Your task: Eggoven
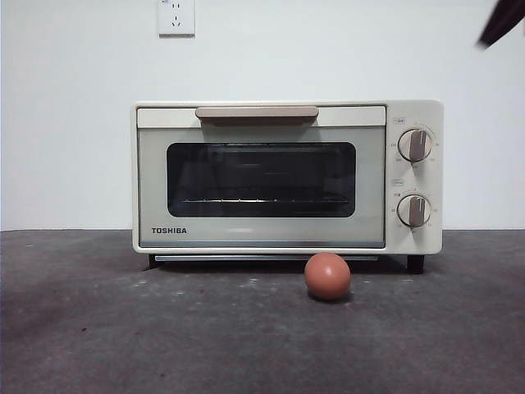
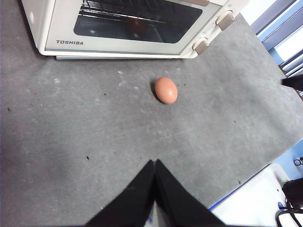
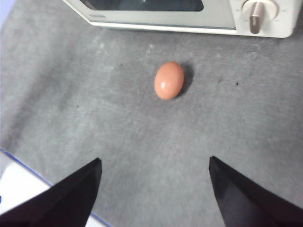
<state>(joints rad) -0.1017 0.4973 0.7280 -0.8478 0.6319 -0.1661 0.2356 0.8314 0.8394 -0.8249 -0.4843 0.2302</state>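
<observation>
Two pincers are mine, and neither holds anything. My left pincer (image 2: 155, 165) has its jaws pressed together into a single point, hanging over bare gray tabletop (image 1: 98, 328) well short of the egg (image 1: 327, 276). My right pincer (image 3: 155, 163) has its jaws spread wide apart, with the egg lying on the mat ahead of the gap, not between the tips. In the front view only a dark tip of one arm shows at the top right corner; I cannot tell from there which arm it is.

The egg, smooth and reddish-brown, lies on its side on the tabletop just in front of the toaster oven (image 1: 287, 176), below the right part of the door and apart from it. The oven stands toward the tabletop's far edge, against a white wall with a socket (image 1: 176, 16). Its dark glass door (image 1: 261, 179) is shut, the tan handle (image 1: 257, 112) runs along the top, and a wire rack shows through the glass. The two knobs (image 1: 415, 145) sit one above the other on the right panel, both pointing roughly upward.
</observation>
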